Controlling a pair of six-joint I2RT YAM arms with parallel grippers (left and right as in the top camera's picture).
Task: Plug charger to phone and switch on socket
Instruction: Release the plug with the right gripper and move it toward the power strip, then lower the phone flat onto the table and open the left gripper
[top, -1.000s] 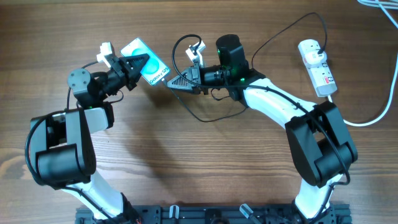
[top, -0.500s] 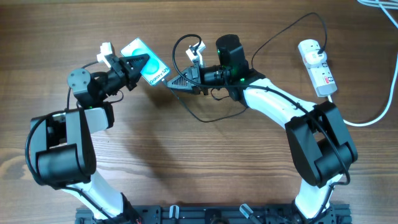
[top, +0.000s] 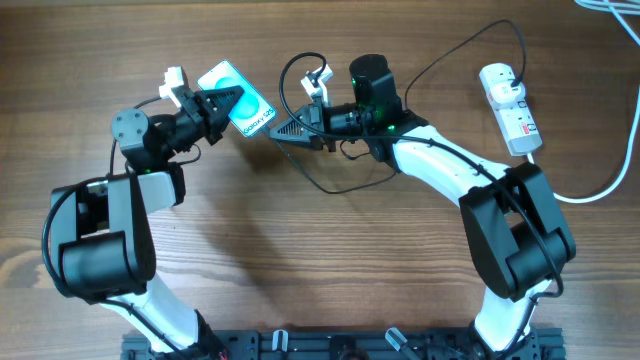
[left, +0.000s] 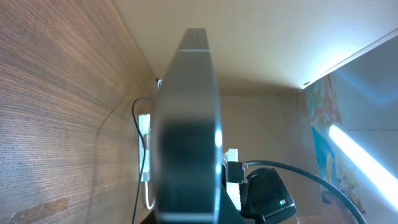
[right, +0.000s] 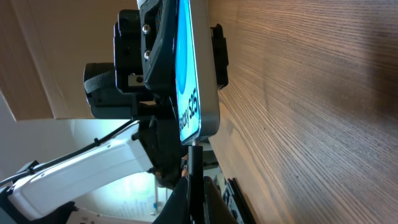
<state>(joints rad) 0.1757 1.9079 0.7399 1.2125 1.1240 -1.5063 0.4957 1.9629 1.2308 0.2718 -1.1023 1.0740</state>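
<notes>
Left gripper (top: 226, 101) is clamped tight on the phone (top: 240, 98), holding it off the table (top: 320, 280) in the upper left of the overhead frame, blue screen facing up and tilted. In the left wrist view you just get the phone's thin edge (left: 186, 124) running up the middle, pretty blurry.

Right gripper (top: 273, 130) sits just right of the phone, fingers pinched shut on the charger (top: 470, 39) near its small black tip. In the right wrist view that tip (right: 194, 163) is right at the phone's bottom edge (right: 198, 93), by the text. It looks like it's touching, but I honestly can't tell whether it's seated in the port.

The cable runs up and over to the socket (top: 512, 110) at the upper right, where the white plug (top: 498, 77) is pushed in. Can't make out the switch position from here.
</notes>
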